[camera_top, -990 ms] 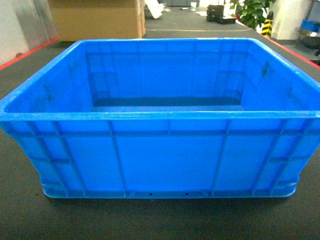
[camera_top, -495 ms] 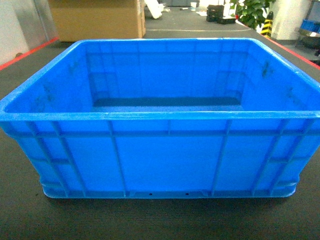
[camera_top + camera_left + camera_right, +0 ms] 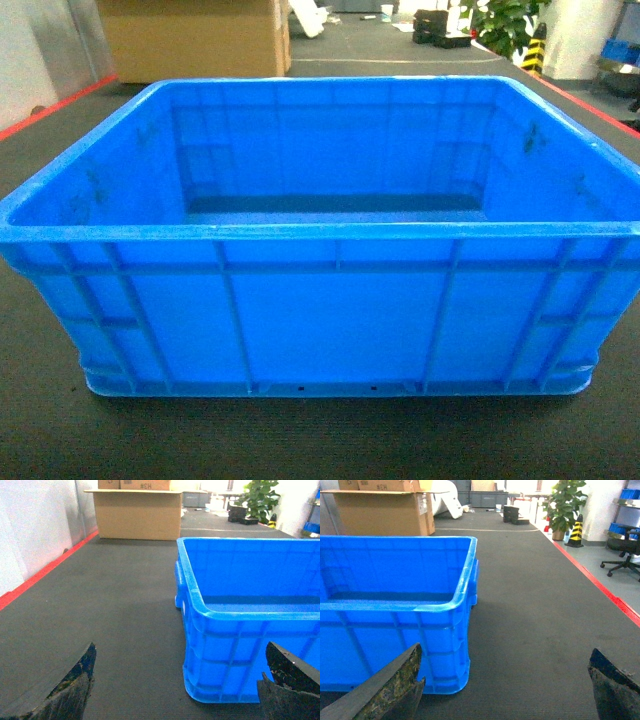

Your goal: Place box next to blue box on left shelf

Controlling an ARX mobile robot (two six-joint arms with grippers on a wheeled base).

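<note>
Nothing has moved across the last second: the box sits exactly where it was, flat on the dark floor straight ahead of me, empty and untouched (a shelf shows only far off in the background). So the lift has not begun. My left gripper and right gripper both hang spread wide, each low beside a near corner of it, holding nothing.

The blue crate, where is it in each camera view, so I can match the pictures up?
Head: crate fills the picture, its long side facing the camera.
Left wrist: crate on the right, near-left corner showing.
Right wrist: crate on the left, near-right corner showing.
Shared landmark: the cardboard box behind it.
</note>
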